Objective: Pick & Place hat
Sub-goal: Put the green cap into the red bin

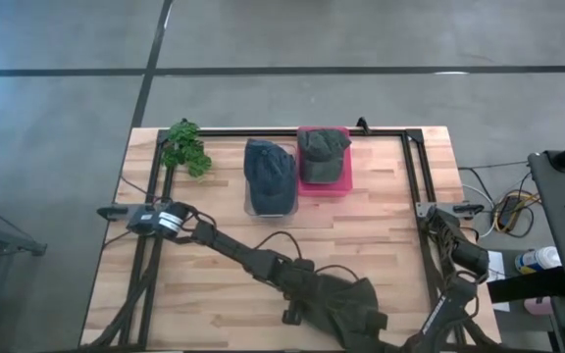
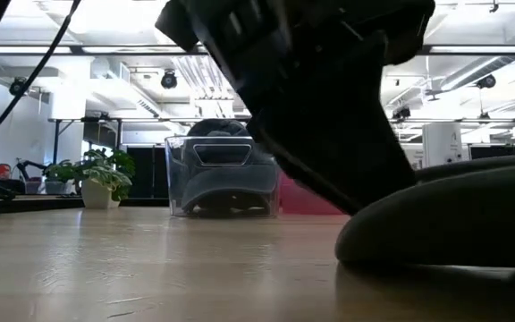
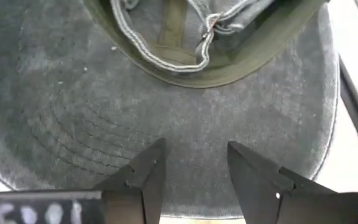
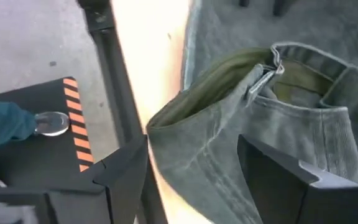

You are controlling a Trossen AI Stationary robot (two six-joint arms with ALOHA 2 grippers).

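A dark olive cap [image 1: 353, 306] lies upside down near the table's near edge, its hollow facing up. My left gripper [image 1: 307, 292] reaches across from the left. In the left wrist view it is open [image 3: 194, 163], with both fingers over the cap's flat brim [image 3: 191, 118]. My right gripper [image 4: 194, 174] is open at the cap's near right side, and the cap's opening rim [image 4: 229, 81] runs between its fingers. In the low view the cap is a dark mound [image 2: 454, 219] under the left arm. My left gripper comes at the brim [image 3: 194, 134] from above, slanting toward the table's right, with a fingertip on each side of the brim's middle; I cannot tell whether the tips touch it. My right gripper stands astride the crown's rim cloth [image 4: 191, 143]; I cannot tell whether it touches.
A blue cap sits in a clear bin [image 1: 269, 176], and a green cap in a pink bin [image 1: 323, 159] beside it at the far side. A small potted plant [image 1: 186, 147] stands far left. A black frame rail [image 1: 415, 172] borders the table. Bare wood lies in the middle.
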